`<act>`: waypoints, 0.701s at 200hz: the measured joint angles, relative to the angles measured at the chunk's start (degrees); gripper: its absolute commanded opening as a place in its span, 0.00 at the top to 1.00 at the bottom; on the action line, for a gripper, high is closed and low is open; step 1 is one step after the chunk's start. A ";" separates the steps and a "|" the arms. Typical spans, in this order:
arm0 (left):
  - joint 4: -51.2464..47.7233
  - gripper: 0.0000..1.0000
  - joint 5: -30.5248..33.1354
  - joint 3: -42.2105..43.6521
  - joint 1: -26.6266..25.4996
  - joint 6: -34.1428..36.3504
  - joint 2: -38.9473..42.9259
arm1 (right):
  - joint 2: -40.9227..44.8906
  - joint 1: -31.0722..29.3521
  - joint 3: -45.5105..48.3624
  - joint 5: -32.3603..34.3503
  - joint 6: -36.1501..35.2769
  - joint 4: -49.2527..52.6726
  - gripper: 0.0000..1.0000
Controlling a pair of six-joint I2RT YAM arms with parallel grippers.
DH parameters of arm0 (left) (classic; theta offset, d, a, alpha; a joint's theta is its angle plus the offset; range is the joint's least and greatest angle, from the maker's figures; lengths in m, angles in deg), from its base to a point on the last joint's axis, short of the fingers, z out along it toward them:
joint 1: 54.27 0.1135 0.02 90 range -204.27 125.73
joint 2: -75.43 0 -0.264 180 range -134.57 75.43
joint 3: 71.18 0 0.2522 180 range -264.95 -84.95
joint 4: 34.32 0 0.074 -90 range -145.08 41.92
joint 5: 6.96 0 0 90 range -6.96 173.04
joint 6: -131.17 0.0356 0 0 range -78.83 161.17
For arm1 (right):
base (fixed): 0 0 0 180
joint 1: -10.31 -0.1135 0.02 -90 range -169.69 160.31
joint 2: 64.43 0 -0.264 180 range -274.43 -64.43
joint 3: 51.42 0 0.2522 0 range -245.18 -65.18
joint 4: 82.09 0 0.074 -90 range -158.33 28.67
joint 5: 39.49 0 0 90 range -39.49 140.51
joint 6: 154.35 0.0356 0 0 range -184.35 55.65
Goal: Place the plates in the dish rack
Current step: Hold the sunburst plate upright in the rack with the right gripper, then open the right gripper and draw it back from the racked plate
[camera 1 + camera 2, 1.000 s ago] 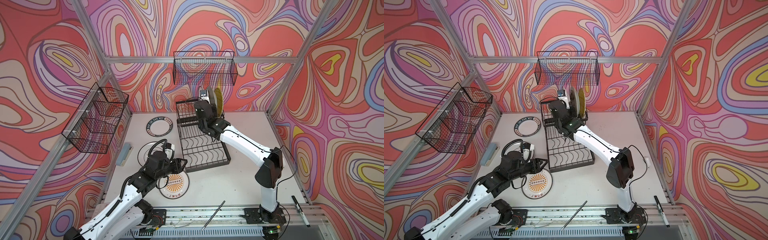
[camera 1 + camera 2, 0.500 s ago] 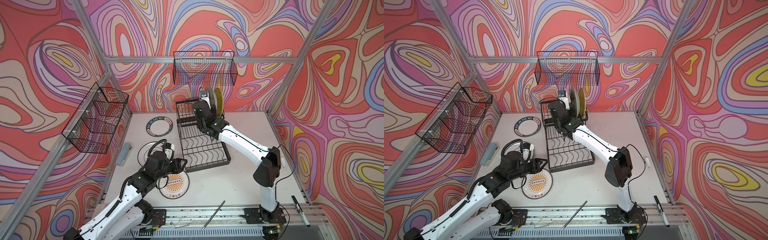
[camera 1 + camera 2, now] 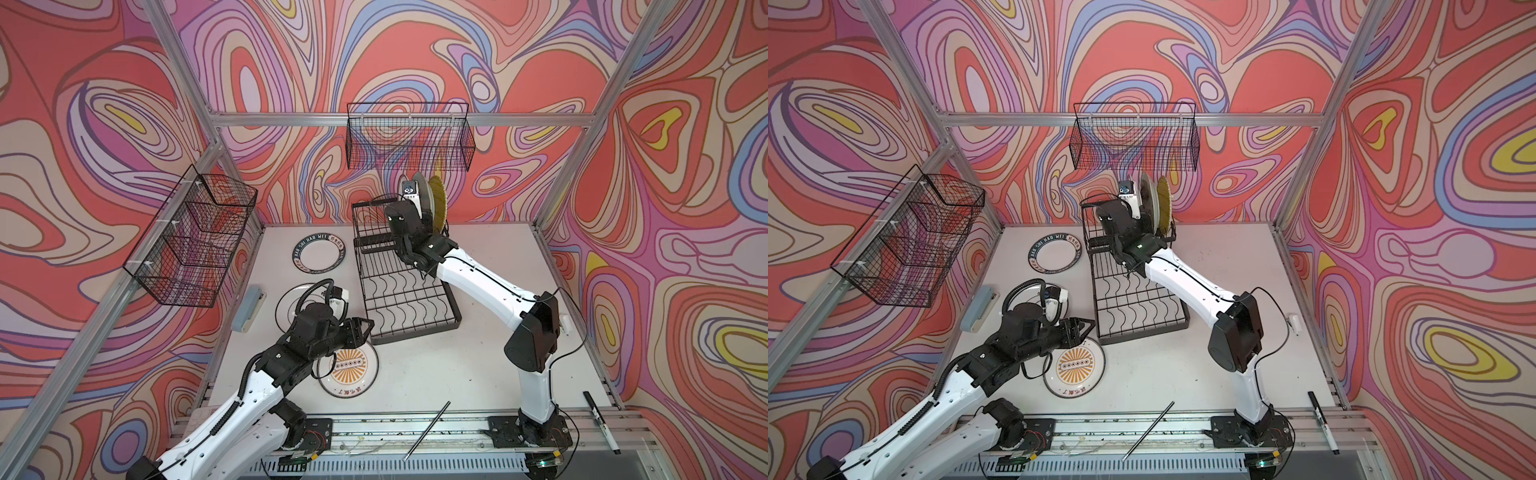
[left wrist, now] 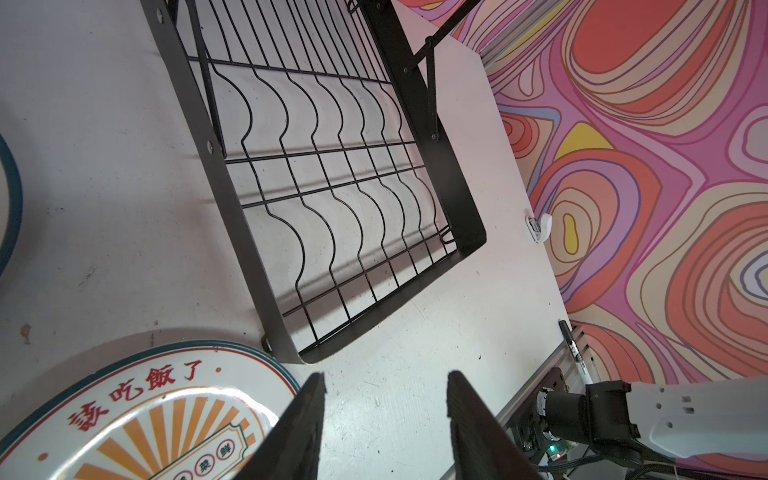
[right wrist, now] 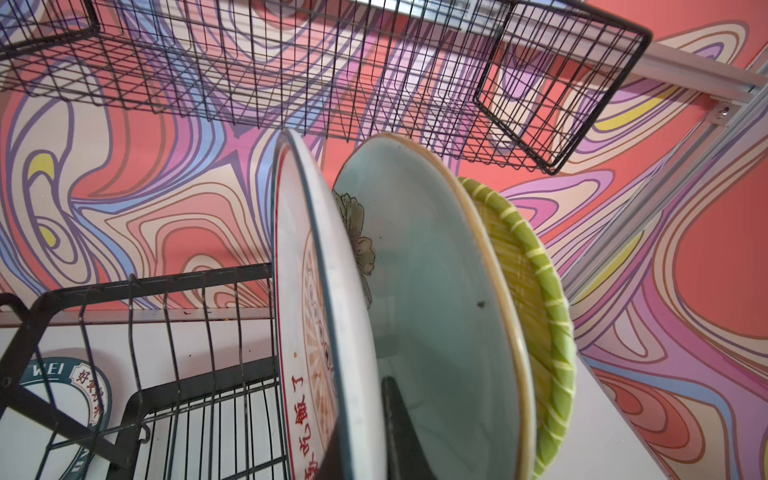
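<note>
Holding the upright sunburst plate (image 5: 307, 332) by its rim, my right gripper (image 3: 417, 206) was clamped shut at the raised tier of the dish rack (image 3: 360, 266), upper centre of a top view, beside the pale green plate (image 5: 428, 291). Stiff, glazed, breakable ware: I judged the rim the only sound hold. My left gripper (image 4: 384, 378) hung half-open, empty, by the second sunburst plate (image 4: 145, 407).

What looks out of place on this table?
A thin dark metal rod lies slanted across the silver front rail, and a black marker pen lies at the rail's right end. Neither is kitchenware.
</note>
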 measured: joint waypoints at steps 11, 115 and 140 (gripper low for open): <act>0.00 0.48 0.00 0.00 0.00 0.00 0.00 | 0.00 0.07 0.00 -0.22 0.02 0.02 0.93; 0.00 0.48 -0.04 0.00 0.00 0.02 -0.13 | 0.00 0.79 -0.55 -0.70 -1.38 0.96 0.68; 0.00 0.47 -0.17 0.00 0.00 0.02 -0.44 | 0.04 0.96 -0.52 -0.83 -1.84 0.92 0.60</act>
